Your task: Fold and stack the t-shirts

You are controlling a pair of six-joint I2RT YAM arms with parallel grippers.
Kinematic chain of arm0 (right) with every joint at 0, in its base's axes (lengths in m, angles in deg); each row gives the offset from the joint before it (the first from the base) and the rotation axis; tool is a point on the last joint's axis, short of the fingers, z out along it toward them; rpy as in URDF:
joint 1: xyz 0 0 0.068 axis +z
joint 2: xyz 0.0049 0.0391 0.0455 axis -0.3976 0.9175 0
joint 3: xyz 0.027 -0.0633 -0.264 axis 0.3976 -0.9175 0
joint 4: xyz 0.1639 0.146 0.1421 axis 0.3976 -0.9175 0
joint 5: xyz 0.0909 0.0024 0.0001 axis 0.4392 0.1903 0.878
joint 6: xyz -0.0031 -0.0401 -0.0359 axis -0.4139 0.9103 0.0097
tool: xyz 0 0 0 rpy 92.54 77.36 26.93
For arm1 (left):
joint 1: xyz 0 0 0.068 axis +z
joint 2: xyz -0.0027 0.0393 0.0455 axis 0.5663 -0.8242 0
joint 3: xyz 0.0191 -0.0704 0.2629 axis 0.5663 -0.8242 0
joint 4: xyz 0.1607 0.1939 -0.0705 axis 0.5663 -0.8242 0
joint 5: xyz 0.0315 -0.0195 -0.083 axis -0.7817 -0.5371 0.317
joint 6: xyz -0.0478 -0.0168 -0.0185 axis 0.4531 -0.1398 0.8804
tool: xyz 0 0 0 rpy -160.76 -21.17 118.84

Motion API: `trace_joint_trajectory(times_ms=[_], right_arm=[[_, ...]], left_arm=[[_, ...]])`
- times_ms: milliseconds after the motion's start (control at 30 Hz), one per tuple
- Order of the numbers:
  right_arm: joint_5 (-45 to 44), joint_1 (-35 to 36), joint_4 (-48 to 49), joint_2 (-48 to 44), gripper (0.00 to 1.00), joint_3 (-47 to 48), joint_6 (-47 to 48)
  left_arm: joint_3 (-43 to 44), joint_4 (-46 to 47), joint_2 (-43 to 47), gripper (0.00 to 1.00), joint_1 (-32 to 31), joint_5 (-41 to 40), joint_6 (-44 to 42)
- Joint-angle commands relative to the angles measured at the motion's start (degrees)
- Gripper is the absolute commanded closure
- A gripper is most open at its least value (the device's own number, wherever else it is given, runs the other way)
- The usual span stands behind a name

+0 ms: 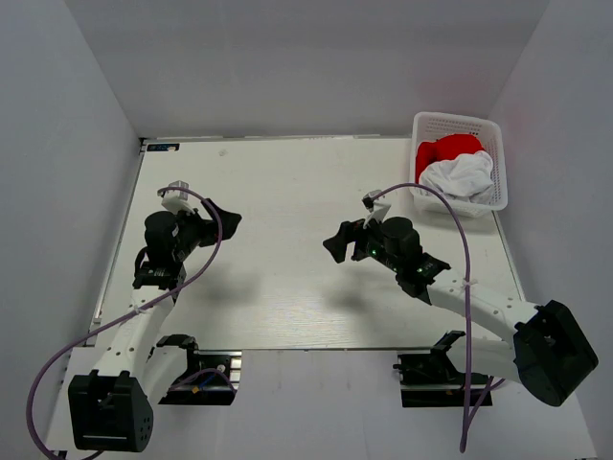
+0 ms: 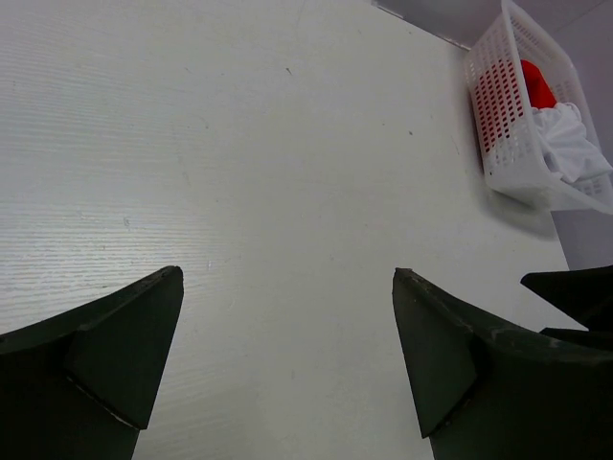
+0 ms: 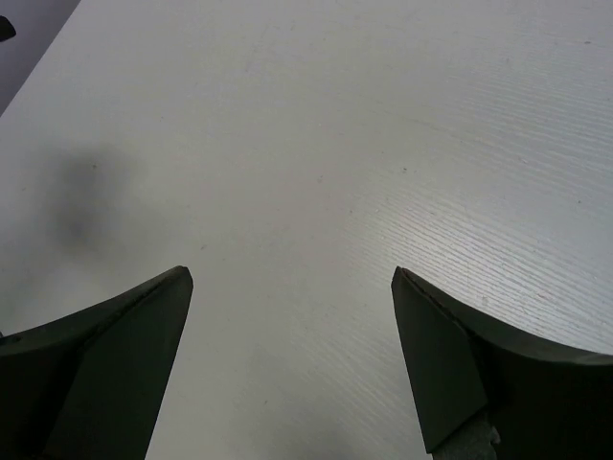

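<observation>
Nearest the overhead camera, two arm bases at the near edge of the white table point(image 1: 287, 182), the left one just above the bottom of the frame. Just beyond, poised over bare tabletop and well apart, the left gripper point(image 1: 224, 218) and the right gripper point(image 1: 335, 244), tips angled toward each other. Both spread wide, with nothing held. Borne out by the wrist views: only wood-grain surface between the left arm's dark fingers point(image 2: 105, 345) and between the right arm's dark fingers point(image 3: 105, 345), all four cut off at the lower edge. A soft grey shadow on the tabletop at the left of the right wrist view.

Farther back, in the table's far right corner, a white lattice basket point(image 1: 458, 119). Inside, crumpled and unfolded, a red t-shirt point(image 1: 442, 151) toward the rear and a white t-shirt point(image 1: 465, 177) heaped at the near side, partly covering it. Impossible to tell whether more garments lie beneath. At the far left corner, a small dark label point(image 1: 163, 147), too small to read.
</observation>
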Motion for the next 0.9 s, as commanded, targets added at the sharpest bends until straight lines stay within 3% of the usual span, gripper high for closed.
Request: trace_joint_trajectory(times_ms=[0, 233, 500, 600, 667, 767, 867], right_arm=[[-0.33, 0.29, 3.39, -1.42, 0.1, -0.34, 0.96], [0.78, 0.11, 5.06, -0.72, 0.1, 0.0, -0.1], [-0.07, -0.24, -0.92, 7.63, 0.1, 8.7, 0.79], [-11.99, -1.64, -5.91, 9.73, 0.1, 13.87, -3.16], [-20.16, -3.74, -16.19, 11.23, 0.1, 20.2, -4.66], [-26.07, -7.0, -24.81, 12.38, 0.1, 27.51, -7.13], [-26.44, -15.84, -27.18, 12.9, 0.1, 33.02, -4.49]], left_arm=[[-0.24, 0.04, 0.93, 0.0, -0.11, -1.09, -0.26], [-0.24, -0.57, 0.31, 0.0, -0.11, -1.71, -0.26], [0.37, -1.97, -0.74, 0.0, -0.11, -3.73, -0.26], [0.9, -2.51, -1.27, 0.0, -0.11, -4.34, -0.26], [0.9, -2.51, -1.27, 0.0, -0.11, -4.96, -0.26], [0.9, -2.51, -1.79, 0.0, -0.11, -4.96, -0.26], [1.43, -3.12, -1.8, 0.0, -0.11, -5.67, 0.27]])
